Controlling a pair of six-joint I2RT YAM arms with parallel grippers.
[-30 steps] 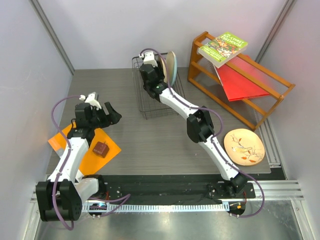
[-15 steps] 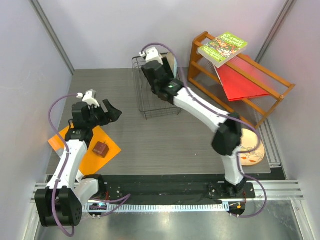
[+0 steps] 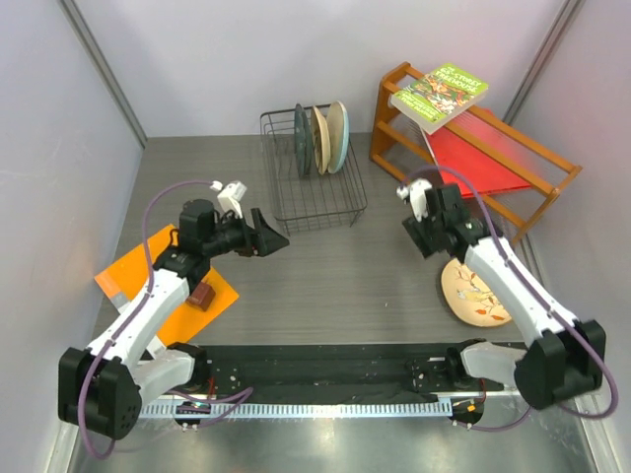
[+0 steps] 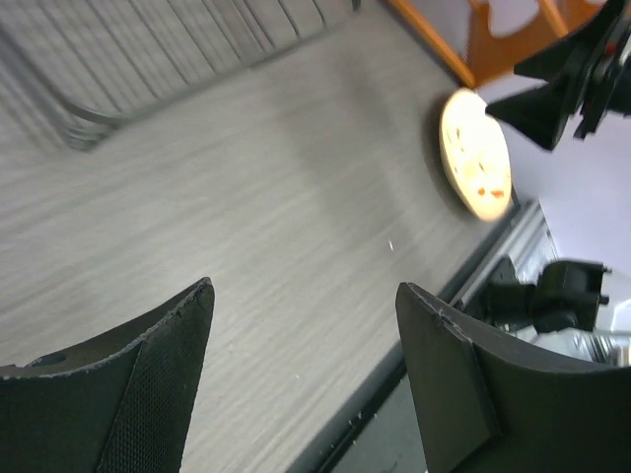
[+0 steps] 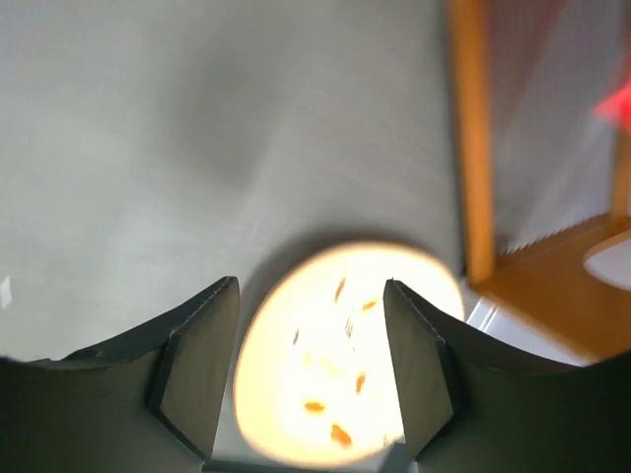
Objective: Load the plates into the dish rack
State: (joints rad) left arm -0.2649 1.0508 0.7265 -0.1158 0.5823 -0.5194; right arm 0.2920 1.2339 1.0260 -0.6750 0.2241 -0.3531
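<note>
Three plates (image 3: pixel 320 138) in rack (image 3: pixel 317 197), fourth plate (image 3: pixel 480 293) flat. Right gripper (image 5: pixel 311 286), left gripper (image 4: pixel 306 286) wide, empty. Low rim could skid off right fingers.

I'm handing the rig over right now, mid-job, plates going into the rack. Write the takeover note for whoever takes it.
Left claw: open, empty, above the table front-left of the dish rack.
Right claw: open, empty, hovering back-left of the bird-painted plate, which lies flat on the table's right side.
Done: the dark plate, tan plate and cream-and-blue plate stand on edge at the rack's far end.
Left: grasp the bird-painted plate and slot it in.
</note>
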